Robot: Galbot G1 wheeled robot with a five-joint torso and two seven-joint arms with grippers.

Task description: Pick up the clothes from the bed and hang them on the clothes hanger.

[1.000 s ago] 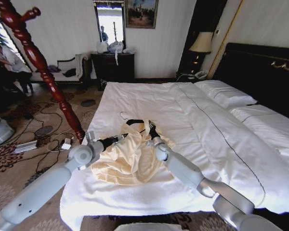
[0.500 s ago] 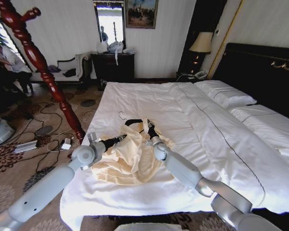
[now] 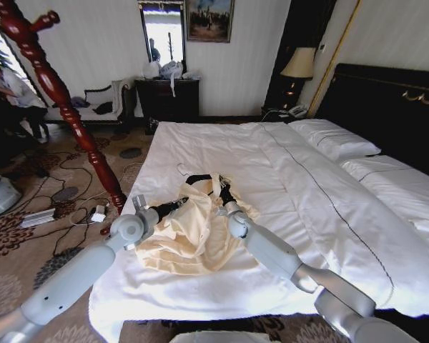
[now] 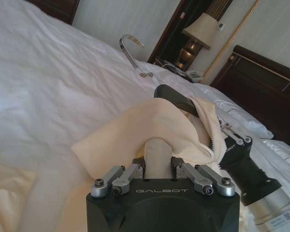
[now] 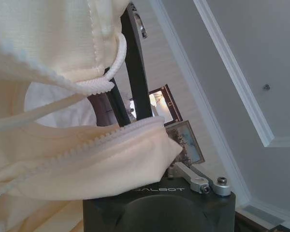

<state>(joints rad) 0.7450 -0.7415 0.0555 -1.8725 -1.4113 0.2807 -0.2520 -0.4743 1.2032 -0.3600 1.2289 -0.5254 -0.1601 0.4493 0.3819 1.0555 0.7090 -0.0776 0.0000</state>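
Note:
The cream clothes (image 3: 189,236) lie bunched near the foot of the bed (image 3: 222,146), their top edge lifted over the black clothes hanger (image 3: 199,179), whose metal hook (image 3: 180,169) points toward the bed's far left edge. My left gripper (image 3: 177,206) is shut on a fold of the clothes (image 4: 157,145) just below the hanger's arm (image 4: 176,99). My right gripper (image 3: 224,193) holds the zipper edge on the other side; its fingers are buried in cloth (image 5: 87,159) beside the hanger (image 5: 135,63). The left wrist view catches the right gripper (image 4: 234,145) too.
A tall reddish-brown wooden stand (image 3: 57,93) rises left of the bed over a floor strewn with cables (image 3: 71,196). White pillows (image 3: 336,139) and the black headboard (image 3: 393,100) lie at the far right. A lamp (image 3: 298,64) stands beyond.
My left arm has shifted a little, and its gripper has closed on a fold of cloth. The right gripper has risen a little.

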